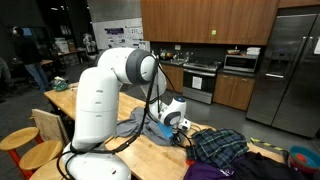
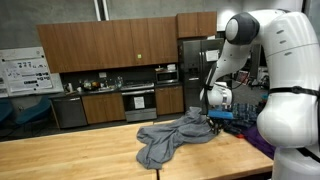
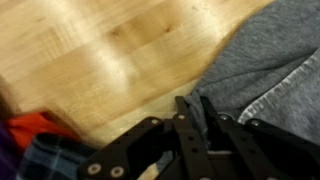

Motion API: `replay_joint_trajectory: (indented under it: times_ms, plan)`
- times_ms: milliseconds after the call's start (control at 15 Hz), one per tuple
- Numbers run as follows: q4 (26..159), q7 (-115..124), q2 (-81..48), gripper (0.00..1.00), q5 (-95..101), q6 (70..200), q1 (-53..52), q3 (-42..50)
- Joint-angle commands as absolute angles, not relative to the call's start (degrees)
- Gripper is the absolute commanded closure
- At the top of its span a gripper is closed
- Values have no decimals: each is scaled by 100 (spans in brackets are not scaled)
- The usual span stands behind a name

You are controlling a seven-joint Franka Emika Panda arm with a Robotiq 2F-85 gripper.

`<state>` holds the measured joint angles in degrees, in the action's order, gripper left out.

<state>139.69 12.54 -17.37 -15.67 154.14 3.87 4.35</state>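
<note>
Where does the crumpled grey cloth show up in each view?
In an exterior view: crumpled grey cloth mid-frame, partly behind the white arm.
In an exterior view: lower centre, in a heap.
Wrist view: right side, reaching the pincer.
Shared landmark: light wooden table top.

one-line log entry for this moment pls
gripper: low over table, pinching edge of grey cloth | grey cloth: crumpled on wooden table | nearby: plaid fabric
</note>
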Motion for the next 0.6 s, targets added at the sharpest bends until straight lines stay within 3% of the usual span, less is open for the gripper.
replay_joint_trajectory:
  times_ms: [0,533]
  plan:
    - [14702,903,-769,95,-1744,15009,669,436]
    - [15153,588,421,95,-1607,14114,930,857]
